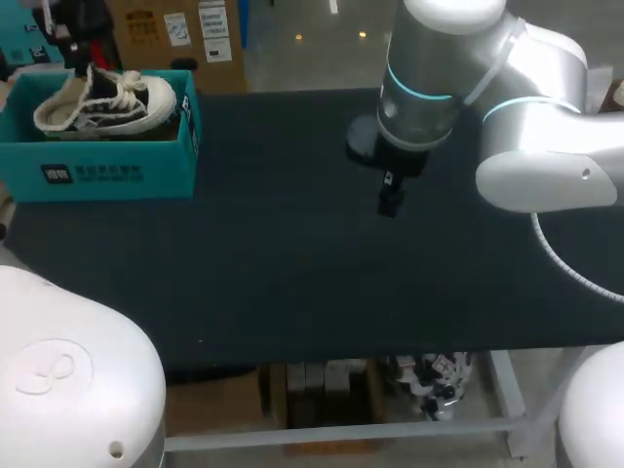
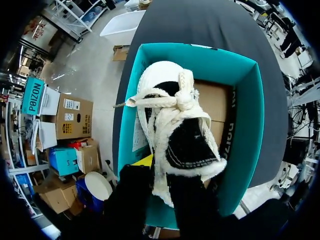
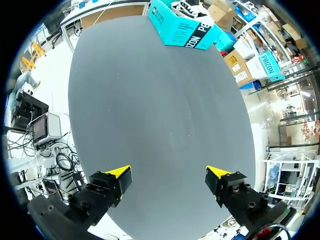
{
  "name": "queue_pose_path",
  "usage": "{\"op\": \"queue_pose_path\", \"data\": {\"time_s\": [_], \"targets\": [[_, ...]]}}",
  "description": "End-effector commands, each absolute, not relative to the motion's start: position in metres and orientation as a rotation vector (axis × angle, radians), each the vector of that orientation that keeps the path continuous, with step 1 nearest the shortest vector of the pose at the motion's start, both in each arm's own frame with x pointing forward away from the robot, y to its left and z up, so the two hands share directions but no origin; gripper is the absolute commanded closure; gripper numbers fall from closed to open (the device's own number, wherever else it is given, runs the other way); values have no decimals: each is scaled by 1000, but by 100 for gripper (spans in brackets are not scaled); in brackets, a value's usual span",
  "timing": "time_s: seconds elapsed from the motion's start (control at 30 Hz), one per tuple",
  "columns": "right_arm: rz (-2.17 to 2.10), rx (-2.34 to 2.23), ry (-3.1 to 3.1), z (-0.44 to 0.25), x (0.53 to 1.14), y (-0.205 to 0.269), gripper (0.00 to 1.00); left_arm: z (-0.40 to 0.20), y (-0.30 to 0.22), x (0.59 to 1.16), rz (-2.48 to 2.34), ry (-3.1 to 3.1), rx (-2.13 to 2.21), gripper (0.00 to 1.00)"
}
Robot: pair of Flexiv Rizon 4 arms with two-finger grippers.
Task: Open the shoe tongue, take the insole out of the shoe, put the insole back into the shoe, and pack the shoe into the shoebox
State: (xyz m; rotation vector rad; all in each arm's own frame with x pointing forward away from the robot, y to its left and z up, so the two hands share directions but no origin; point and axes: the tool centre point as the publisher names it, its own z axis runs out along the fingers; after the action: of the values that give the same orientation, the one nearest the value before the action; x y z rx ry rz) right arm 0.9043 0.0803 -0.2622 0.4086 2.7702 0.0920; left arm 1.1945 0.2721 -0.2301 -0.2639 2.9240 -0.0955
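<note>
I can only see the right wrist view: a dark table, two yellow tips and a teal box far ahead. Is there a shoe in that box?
Observer: Yes. The head view shows a white and black shoe in the shoebox, with its upper part above the rim.
Operator: Is anything holding it?
Observer: In the left wrist view, the left gripper is at one end of the shoe and looks shut on it from both sides.
Operator: What is inside the box besides the shoe?
Observer: Only a brown cardboard bottom, bare beside the shoe.
</note>
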Motion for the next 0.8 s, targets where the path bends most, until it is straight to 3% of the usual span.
{"op": "queue_pose_path", "data": {"time_s": [0.03,0.8], "targets": [[92,408,2768,-263,904,80,0,-233,267,1199,-91,2963,-267,0],[92,408,2768,-263,904,80,0,-142,145,1126,-99,2989,-42,0]]}}
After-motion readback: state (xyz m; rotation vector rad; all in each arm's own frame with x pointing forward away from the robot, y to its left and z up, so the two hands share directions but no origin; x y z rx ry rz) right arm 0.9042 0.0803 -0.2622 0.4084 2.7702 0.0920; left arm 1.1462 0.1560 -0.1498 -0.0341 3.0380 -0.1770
